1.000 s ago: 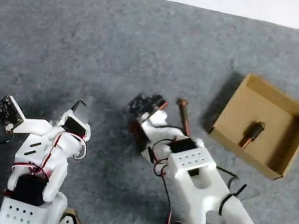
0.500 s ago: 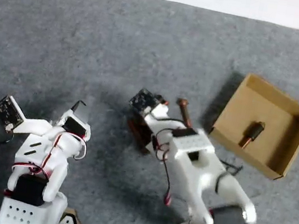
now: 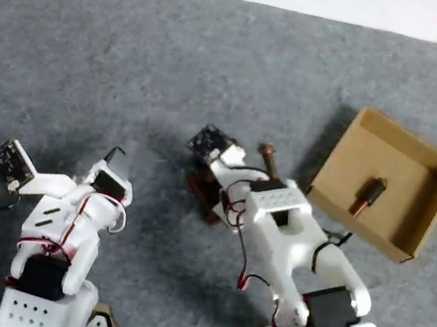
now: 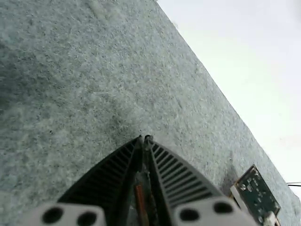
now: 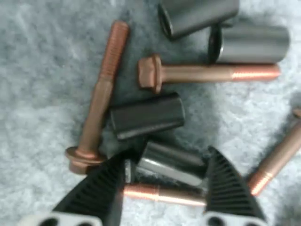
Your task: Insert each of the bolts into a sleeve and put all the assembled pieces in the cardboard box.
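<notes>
A heap of copper bolts and dark sleeves lies on the grey carpet. In the right wrist view my right gripper [image 5: 169, 157] stands open low over the heap, with a grey sleeve [image 5: 171, 163] lying between its fingers. Just beyond it are a black sleeve [image 5: 148, 115] and two bolts [image 5: 101, 94] [image 5: 207, 74], then two more sleeves [image 5: 197, 14] [image 5: 251, 43]. Another bolt [image 5: 160, 194] lies under the grey sleeve. The cardboard box [image 3: 344, 164] at the right holds one assembled piece [image 3: 368, 195]. My left gripper [image 4: 145, 140] is shut with nothing in it, over bare carpet.
In the high view a single bolt [image 3: 268, 159] lies between the right arm [image 3: 277, 215] and the box. The left arm [image 3: 74, 223] sits at the lower left, well away from the heap. The carpet runs back to a white edge.
The right arm has swung its elbow up the picture and pushed its wrist slightly left and lower over the heap. The left arm has not moved.
</notes>
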